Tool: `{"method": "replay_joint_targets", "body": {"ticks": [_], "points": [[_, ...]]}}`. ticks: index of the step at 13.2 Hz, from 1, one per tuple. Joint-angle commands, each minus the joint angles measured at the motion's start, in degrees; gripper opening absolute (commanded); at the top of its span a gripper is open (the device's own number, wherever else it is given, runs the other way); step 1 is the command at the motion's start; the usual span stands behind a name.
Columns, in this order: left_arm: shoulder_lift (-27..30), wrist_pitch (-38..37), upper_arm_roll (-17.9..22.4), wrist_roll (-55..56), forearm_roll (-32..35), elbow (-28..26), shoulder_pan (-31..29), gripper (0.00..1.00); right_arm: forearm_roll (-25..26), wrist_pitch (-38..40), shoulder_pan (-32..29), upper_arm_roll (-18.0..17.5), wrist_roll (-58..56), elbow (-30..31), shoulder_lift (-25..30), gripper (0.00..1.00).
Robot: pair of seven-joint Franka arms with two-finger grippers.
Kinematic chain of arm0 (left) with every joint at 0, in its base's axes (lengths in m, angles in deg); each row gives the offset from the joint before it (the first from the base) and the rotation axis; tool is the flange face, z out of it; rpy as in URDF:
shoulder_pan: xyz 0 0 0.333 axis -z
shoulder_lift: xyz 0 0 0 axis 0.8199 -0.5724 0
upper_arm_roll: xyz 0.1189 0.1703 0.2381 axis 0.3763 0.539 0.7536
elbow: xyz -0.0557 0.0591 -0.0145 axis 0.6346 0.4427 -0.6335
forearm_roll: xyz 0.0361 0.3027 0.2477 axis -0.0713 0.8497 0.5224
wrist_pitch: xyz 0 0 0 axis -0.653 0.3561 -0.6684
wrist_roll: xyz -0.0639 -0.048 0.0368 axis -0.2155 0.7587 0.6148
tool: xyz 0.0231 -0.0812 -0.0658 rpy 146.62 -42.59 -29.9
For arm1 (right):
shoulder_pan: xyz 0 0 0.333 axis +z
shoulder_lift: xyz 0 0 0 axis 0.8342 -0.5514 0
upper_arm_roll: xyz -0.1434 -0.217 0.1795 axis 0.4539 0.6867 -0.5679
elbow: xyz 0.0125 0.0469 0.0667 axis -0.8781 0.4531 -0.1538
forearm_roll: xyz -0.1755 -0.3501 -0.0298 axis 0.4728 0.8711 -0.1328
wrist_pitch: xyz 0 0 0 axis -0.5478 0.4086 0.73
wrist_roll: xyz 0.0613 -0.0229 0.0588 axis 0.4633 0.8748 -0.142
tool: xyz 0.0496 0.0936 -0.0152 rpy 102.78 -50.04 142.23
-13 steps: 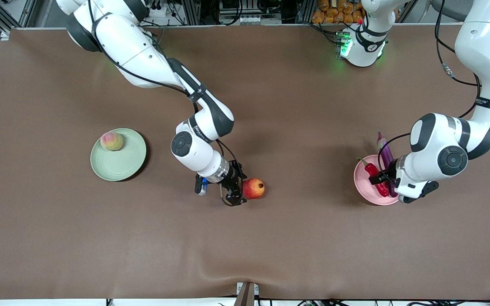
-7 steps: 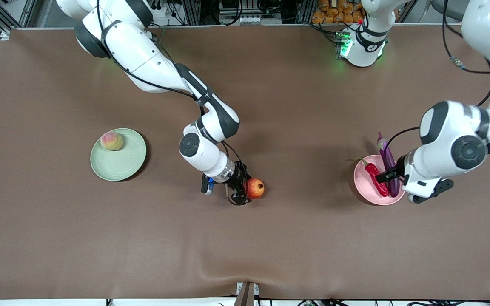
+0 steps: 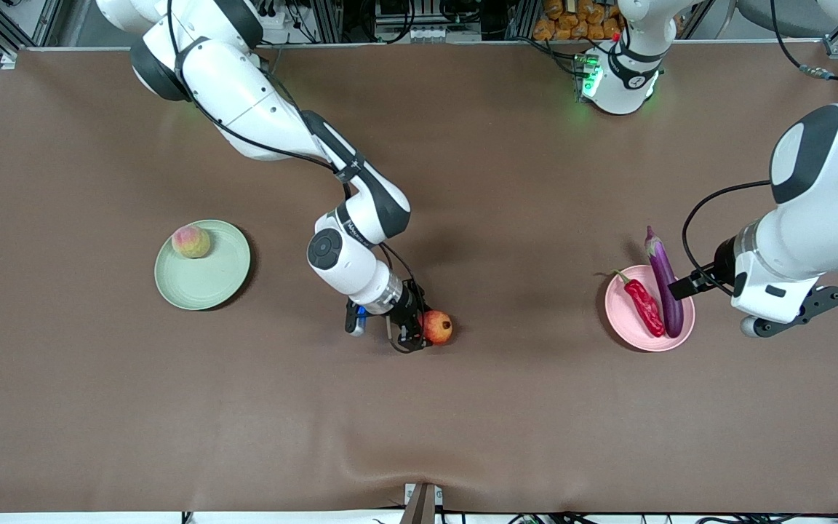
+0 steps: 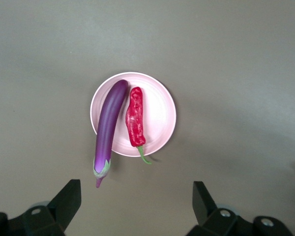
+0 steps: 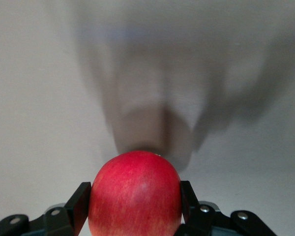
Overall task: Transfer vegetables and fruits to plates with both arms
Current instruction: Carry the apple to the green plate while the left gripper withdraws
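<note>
My right gripper [image 3: 413, 329] is low on the table with its fingers pressed on both sides of the red-orange pomegranate [image 3: 437, 327], which shows in the lower middle of the right wrist view [image 5: 135, 189]. The peach [image 3: 190, 241] lies on the green plate [image 3: 212, 284]. The purple eggplant [image 3: 665, 284] and the red chili [image 3: 643, 304] lie side by side on the pink plate [image 3: 626, 327]; the eggplant's stem end sticks out over the rim. My left gripper [image 3: 684, 286] is open and empty, raised high beside the pink plate. Its wrist view shows the plate [image 4: 160, 118], eggplant [image 4: 108, 128] and chili [image 4: 135, 118] below.
The brown table cover [image 3: 419, 422] has a small ridge at its edge nearest the camera. The left arm's base with a green light [image 3: 619, 76] stands at the table's back edge, with clutter past it.
My left gripper has risen and drawn away from the pink plate toward the left arm's end, leaving the eggplant and chili on it. My right gripper has closed in around the pomegranate.
</note>
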Motion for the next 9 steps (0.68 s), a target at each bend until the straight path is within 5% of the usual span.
{"method": "replay_joint_targets", "body": {"ticks": [1, 6, 9], "points": [[2.7, -1.4, -0.7, -0.5, -2.4, 0.6, -0.7, 1.0, 1.2, 11.6, -3.6, -0.8, -3.1, -0.5, 4.4, 0.0], [10.4, -2.3, -0.5, -0.5, -6.1, 0.6, -1.6, 1.0, 0.8, 37.8, -11.8, -1.2, -23.2, 1.6, 12.1, 0.0], [14.6, -3.9, -0.5, -3.6, -8.8, 0.6, -3.8, 1.0, -1.4, 40.4, -21.6, -4.3, -43.6, 16.0, 21.9, 0.0]]}}
